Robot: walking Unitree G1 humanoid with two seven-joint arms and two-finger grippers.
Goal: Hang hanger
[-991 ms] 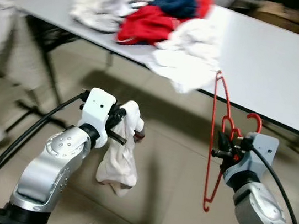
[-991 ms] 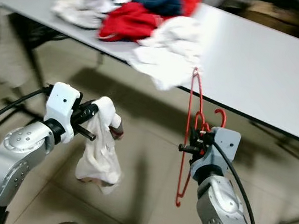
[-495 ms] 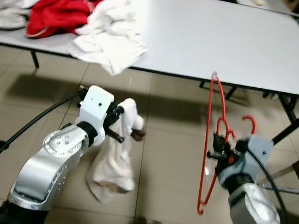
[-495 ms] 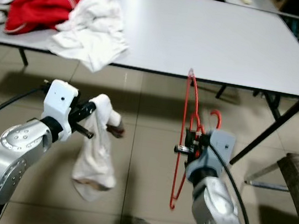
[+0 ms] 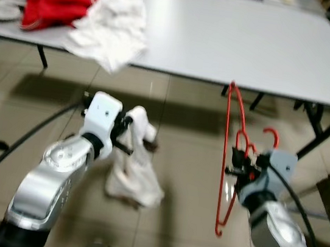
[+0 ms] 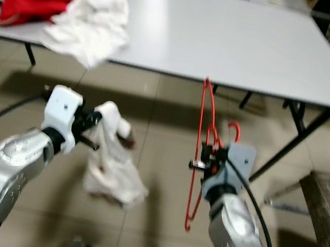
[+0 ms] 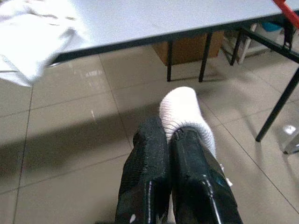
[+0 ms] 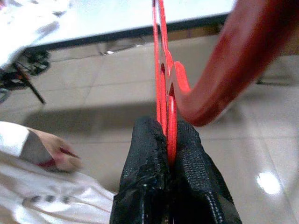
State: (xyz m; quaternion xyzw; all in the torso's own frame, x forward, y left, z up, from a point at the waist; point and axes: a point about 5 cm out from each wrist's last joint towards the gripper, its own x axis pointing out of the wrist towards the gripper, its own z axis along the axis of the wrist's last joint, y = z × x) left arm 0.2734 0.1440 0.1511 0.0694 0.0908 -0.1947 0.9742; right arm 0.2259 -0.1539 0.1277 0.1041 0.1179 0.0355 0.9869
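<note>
- Eye views: my right gripper [image 5: 236, 169] pinches the red hanger [image 5: 228, 163] near its hook; the hanger stands on edge above the tiled floor [image 5: 190, 164], in front of the grey table [image 5: 238, 41]. My left gripper [image 5: 126, 144] clamps a white garment [image 5: 133, 174] hanging below it.
- Left wrist view: my fingers [image 7: 154, 163] are closed on white cloth.
- Right wrist view: my fingers [image 8: 187, 154] squeeze the hanger's red wire.

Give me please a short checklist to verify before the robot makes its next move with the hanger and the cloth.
1. Right gripper shut on the red hanger: ok.
2. Left gripper shut on the white garment: ok.
3. Garment on the hanger: not ok, they are apart.
4. Hanger clear of the grey table: ok, it sits in front of the edge.
5. Place to hang the hanger: cannot tell.
6. Picture sharp enough: not ok, the head views are blurred.
</note>
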